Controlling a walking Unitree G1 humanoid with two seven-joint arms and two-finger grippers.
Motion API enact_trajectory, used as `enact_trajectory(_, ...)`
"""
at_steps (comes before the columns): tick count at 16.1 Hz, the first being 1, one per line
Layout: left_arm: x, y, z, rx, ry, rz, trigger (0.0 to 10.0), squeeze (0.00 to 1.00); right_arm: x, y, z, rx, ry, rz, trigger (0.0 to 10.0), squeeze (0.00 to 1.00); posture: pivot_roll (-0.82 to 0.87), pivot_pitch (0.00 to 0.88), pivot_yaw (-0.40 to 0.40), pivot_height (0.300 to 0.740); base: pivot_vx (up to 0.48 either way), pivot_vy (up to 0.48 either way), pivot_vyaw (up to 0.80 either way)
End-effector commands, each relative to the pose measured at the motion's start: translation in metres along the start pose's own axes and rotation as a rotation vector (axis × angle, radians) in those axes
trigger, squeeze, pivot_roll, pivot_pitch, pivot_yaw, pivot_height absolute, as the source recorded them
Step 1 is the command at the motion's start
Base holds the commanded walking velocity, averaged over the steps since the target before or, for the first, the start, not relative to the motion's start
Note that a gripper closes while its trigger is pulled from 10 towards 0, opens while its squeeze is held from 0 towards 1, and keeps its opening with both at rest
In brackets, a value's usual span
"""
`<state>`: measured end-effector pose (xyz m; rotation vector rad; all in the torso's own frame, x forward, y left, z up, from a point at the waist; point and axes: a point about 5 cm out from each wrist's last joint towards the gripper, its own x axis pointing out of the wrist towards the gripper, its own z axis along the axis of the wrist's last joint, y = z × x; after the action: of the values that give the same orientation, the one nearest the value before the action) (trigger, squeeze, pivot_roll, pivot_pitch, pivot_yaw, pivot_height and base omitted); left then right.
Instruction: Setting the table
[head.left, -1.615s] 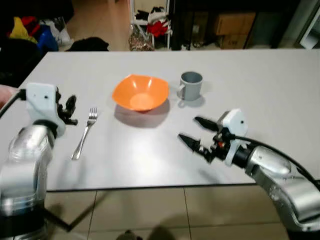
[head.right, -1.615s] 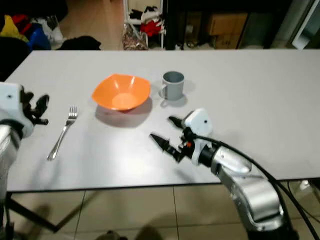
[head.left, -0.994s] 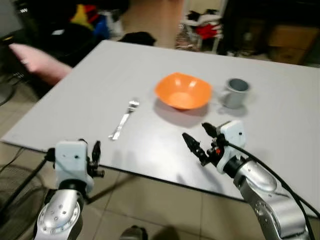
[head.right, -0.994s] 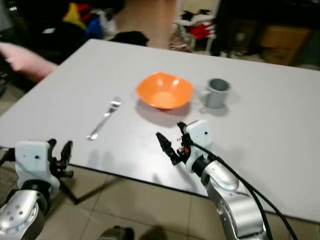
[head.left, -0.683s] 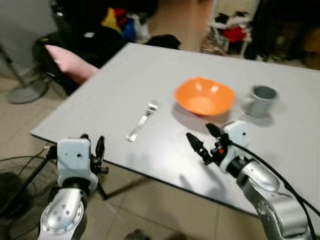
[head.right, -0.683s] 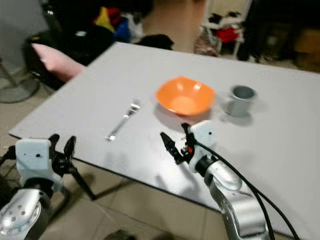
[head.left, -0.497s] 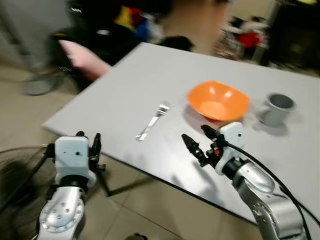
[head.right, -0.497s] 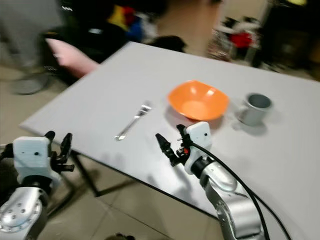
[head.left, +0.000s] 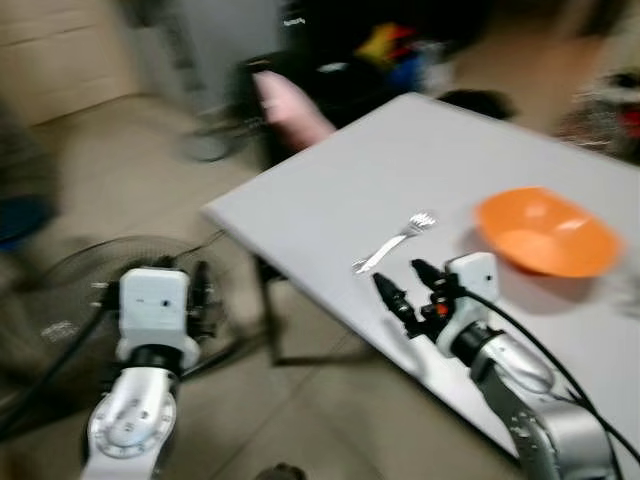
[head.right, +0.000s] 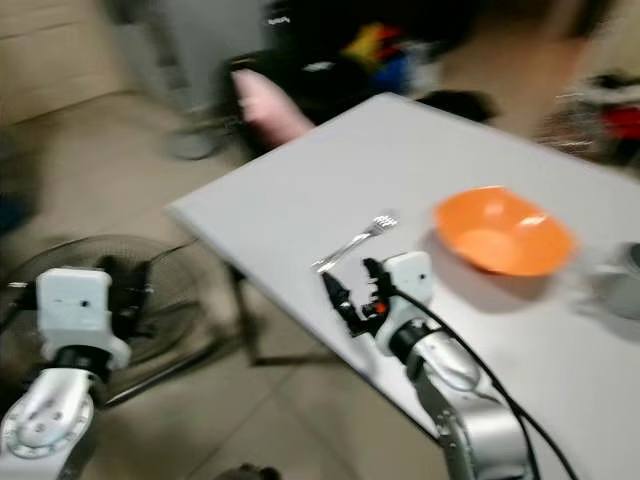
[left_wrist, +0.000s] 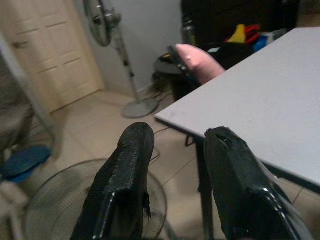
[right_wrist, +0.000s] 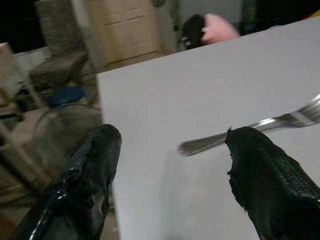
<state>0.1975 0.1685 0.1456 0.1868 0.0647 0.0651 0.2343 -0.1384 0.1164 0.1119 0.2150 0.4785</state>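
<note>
Fork (head.left: 394, 242): on the table (head.left: 330, 200) beside the bowl (head.left: 545, 232). Judged light, stiff, slick; take it mid-handle (it lies flat). Right gripper (head.left: 410, 285): fingers apart, empty, just short of the handle end. Left gripper (left_wrist: 175, 170): apart, empty, off the table's edge.

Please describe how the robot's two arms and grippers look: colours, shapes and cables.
Both arms are silver metal cylinders with rounded joints. Each wrist carries a boxy white housing, and a black cable runs along each arm. The left gripper and right gripper each have two long black fingers with a textured surface.
</note>
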Motion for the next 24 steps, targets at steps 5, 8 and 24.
enact_trajectory(5, -0.001, 0.005, 0.006, 0.035, -0.025, 0.005, 10.0, 0.0, 0.003, 0.004, 0.002, 0.042, -0.003, 0.032, 10.0, 0.0, -0.03, 0.0, 0.021, 0.74, 0.0, 0.0, 0.8)
enact_trajectory(8, -0.002, 0.004, 0.006, 0.044, -0.027, 0.007, 10.0, 0.0, 0.006, 0.004, 0.002, 0.053, 0.006, 0.056, 10.0, 0.0, -0.03, 0.0, 0.018, 0.74, 0.0, 0.0, 0.8)
enact_trajectory(24, 0.001, 0.015, 0.014, 0.022, -0.034, 0.052, 10.0, 0.0, 0.013, -0.002, 0.008, 0.093, -0.032, 0.037, 10.0, 0.0, -0.02, 0.0, 0.014, 0.74, 0.0, 0.11, 0.55)
